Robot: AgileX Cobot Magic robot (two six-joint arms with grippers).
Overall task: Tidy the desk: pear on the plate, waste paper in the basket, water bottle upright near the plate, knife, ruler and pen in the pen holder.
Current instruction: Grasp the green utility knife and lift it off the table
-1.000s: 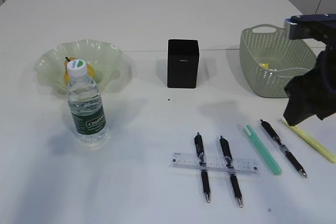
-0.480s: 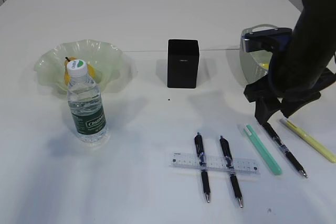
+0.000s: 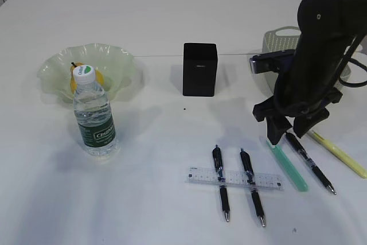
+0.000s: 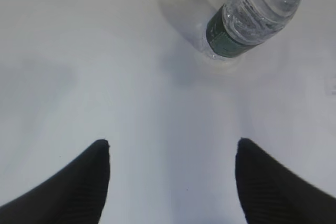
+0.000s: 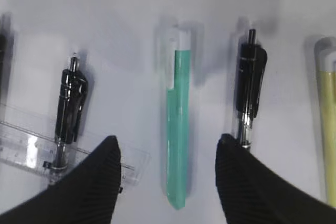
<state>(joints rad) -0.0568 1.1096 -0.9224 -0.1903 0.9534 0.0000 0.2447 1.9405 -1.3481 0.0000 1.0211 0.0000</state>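
My right gripper (image 3: 285, 132) (image 5: 168, 139) hangs open just above the green knife (image 3: 288, 164) (image 5: 176, 129), one finger on each side of it and touching nothing. A black pen (image 3: 309, 162) (image 5: 251, 87) lies right of the knife. Two more black pens (image 3: 221, 182) (image 3: 251, 186) lie across the clear ruler (image 3: 235, 179) (image 5: 31, 150). The black pen holder (image 3: 199, 69) stands mid-table. The pear (image 3: 77, 80) lies in the green plate (image 3: 112, 61), and the water bottle (image 3: 94, 116) (image 4: 252, 17) stands upright before it. My left gripper (image 4: 170, 142) is open over bare table. Waste paper is hidden.
The green basket (image 3: 274, 37) sits behind my right arm, mostly covered by it. A yellow knife-shaped stick (image 3: 341, 156) (image 5: 328, 129) lies at the far right near the table edge. Bare tabletop lies between the bottle and the ruler.
My right arm has swung in from the right edge, leftward and down, and its open gripper now hangs over the green knife. Nothing on the table has moved.
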